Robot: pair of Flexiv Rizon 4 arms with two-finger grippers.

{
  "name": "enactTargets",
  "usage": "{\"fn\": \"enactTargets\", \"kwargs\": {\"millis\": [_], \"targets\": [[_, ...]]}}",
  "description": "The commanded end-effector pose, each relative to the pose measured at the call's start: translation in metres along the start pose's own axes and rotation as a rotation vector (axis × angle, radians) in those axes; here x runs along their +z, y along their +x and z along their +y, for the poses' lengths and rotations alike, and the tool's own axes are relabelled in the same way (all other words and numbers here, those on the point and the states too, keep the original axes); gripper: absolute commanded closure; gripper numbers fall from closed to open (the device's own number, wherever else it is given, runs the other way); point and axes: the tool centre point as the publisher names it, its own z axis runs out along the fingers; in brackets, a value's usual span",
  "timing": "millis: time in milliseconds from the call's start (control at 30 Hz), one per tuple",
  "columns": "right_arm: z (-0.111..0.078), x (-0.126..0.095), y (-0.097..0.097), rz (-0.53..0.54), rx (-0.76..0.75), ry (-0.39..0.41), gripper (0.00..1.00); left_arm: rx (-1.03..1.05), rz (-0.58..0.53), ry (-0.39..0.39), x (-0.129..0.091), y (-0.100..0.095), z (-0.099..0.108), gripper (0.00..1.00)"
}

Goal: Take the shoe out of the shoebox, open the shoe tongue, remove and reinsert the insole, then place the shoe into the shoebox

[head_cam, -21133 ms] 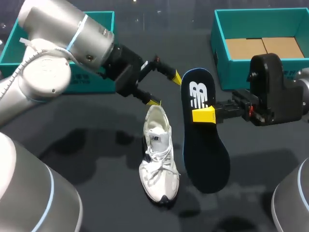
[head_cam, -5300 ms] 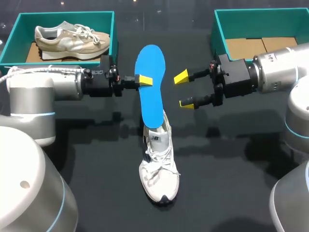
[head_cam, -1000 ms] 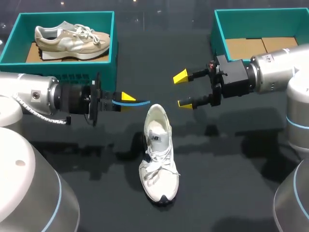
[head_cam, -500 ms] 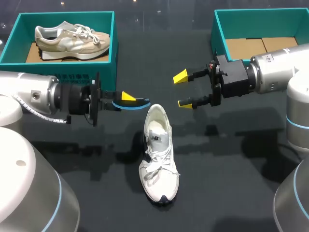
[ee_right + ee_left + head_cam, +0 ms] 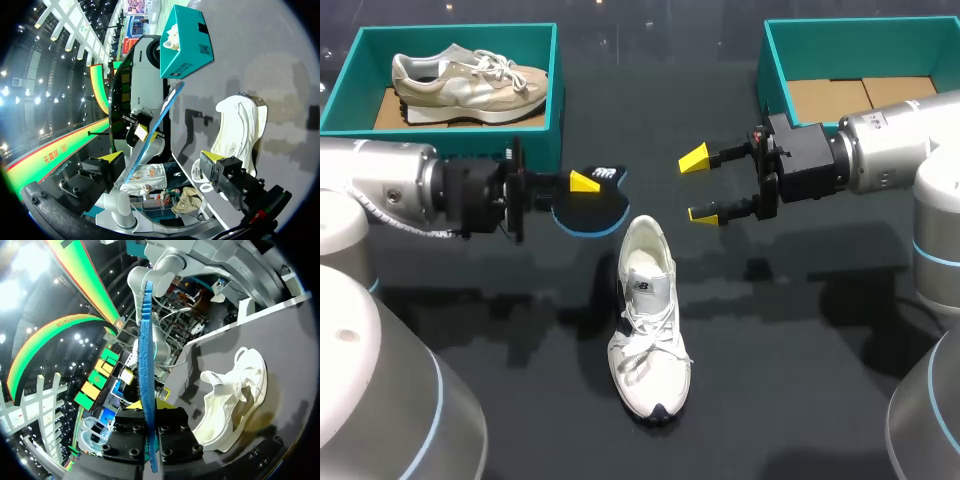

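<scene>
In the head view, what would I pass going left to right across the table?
Left shoebox holding a beige shoe → insole → white shoe → right gripper → right shoebox.

Both silver-grey arms (image 5: pixel 380 185) bear thin blue joint rings, black wrist housings and yellow-tipped hands (image 5: pixel 700 186).

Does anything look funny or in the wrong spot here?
Yes. The insole is outside the white shoe, pinched in the left gripper near its heel. The shoe itself lies on the table, not in the right shoebox.
</scene>
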Motion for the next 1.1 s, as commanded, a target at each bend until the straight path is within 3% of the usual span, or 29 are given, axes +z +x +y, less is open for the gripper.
{"fn": "enactTargets", "kwargs": {"millis": [33, 300, 633, 867, 1100], "targets": [[-0.001, 0.001, 0.0, -0.002, 0.001, -0.002, 0.0, 0.112, -0.028, -0.028, 0.007, 0.0, 0.007, 1.0], [-0.001, 0.001, 0.0, -0.002, 0.001, -0.002, 0.0, 0.531, -0.04, -0.072, 0.011, -0.008, 0.015, 1.0], [-0.001, 0.001, 0.0, -0.002, 0.001, -0.002, 0.0, 0.531, -0.04, -0.072, 0.011, -0.008, 0.015, 1.0], [-0.001, 0.001, 0.0, -0.002, 0.001, -0.002, 0.0, 0.478, -0.048, -0.049, 0.028, -0.019, 0.032, 1.0], [0.004, 0.02, 0.0, 0.005, -0.083, 0.01, 0.0, 0.519, -0.033, -0.07, 0.038, -0.028, 0.043, 1.0]]}}
